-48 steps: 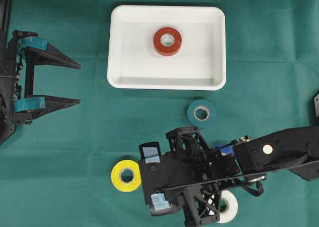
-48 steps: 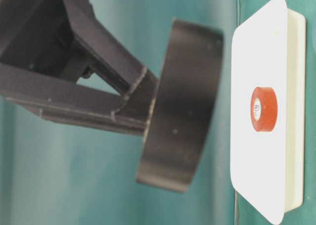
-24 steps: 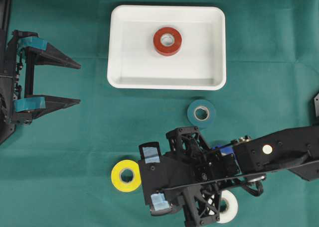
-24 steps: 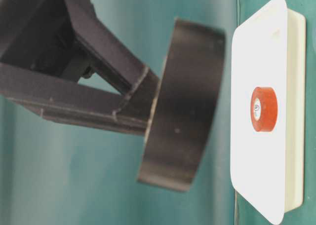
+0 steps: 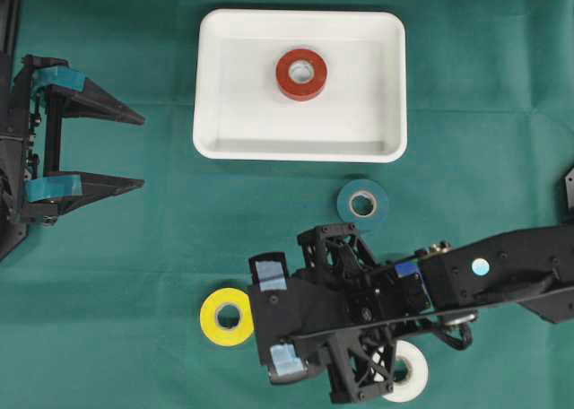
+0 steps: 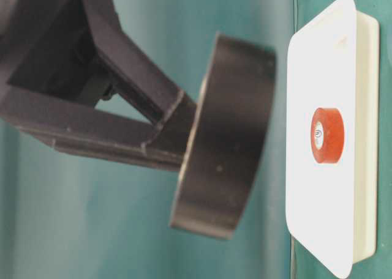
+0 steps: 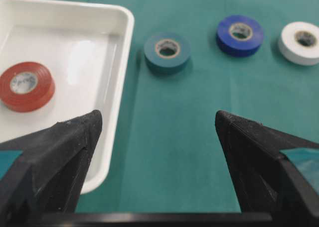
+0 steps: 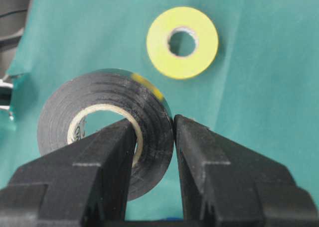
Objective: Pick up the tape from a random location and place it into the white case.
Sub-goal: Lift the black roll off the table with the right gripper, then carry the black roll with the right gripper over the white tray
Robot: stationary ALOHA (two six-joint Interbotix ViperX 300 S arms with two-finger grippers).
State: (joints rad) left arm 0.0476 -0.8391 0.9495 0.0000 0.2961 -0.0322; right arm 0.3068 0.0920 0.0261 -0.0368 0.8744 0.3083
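Note:
My right gripper (image 8: pixel 154 122) is shut on the wall of a black tape roll (image 8: pixel 60 117), one finger through its hole and one outside. In the overhead view the gripper (image 5: pixel 278 319) is at the lower middle and hides the roll. The table-level view shows the black roll (image 6: pixel 223 135) tilted in the fingers. The white case (image 5: pixel 211 86) lies at the top middle with a red tape roll (image 5: pixel 300 73) in it. My left gripper (image 5: pixel 134 149) is open and empty at the far left, its fingers wide apart in its wrist view (image 7: pixel 157 120).
A yellow roll (image 5: pixel 226 316) lies just left of the right gripper, a teal roll (image 5: pixel 362 203) below the case, and a white roll (image 5: pixel 408 373) partly under the right arm. A blue roll (image 7: pixel 239 34) shows in the left wrist view.
The right gripper with the black roll has shifted slightly toward the case, and the roll's tilt changed a little. The left arm has not moved.

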